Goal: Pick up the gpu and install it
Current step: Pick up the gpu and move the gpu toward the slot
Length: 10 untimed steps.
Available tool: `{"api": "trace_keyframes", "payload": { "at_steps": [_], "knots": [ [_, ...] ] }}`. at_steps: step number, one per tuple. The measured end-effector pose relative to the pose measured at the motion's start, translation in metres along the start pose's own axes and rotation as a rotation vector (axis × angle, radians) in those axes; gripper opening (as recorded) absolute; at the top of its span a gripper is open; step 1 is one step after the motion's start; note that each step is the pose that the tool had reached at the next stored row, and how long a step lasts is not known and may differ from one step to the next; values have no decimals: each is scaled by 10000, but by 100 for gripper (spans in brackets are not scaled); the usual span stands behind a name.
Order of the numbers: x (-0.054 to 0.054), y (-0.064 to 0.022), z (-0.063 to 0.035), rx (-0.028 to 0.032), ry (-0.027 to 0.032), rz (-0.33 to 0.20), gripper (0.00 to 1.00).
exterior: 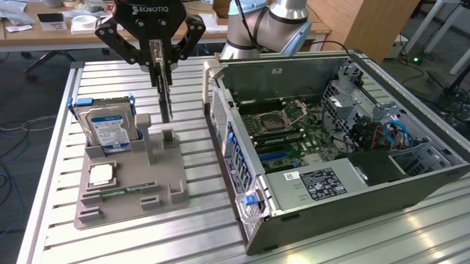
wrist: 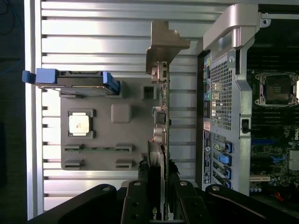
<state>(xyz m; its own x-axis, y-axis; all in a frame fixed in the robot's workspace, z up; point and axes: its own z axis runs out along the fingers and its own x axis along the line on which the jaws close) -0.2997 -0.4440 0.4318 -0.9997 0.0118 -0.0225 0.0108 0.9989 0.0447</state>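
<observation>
Black claw (exterior: 163, 74) clenched on gpu (exterior: 167, 104), card hanging vertical above grey holder (exterior: 132, 181) on worktop (exterior: 206, 231). Light, stiff, fragile, I'd judge; grip board edges, not components.

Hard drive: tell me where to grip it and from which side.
Grip the bare top edge from above, pinching its flat faces: the hard drive stands on edge in the holder, blue rails covering both sides. The gripper holds the gpu.
</observation>
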Motion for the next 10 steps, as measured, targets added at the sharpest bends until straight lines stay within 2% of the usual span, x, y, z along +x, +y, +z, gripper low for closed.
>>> {"api": "trace_keyframes", "payload": {
  "at_steps": [5, 10],
  "knots": [
    [-51, 1, 2, -1, -1, 2, 26],
    [-150, 2, 4, -1, -1, 2, 26]
  ]
}}
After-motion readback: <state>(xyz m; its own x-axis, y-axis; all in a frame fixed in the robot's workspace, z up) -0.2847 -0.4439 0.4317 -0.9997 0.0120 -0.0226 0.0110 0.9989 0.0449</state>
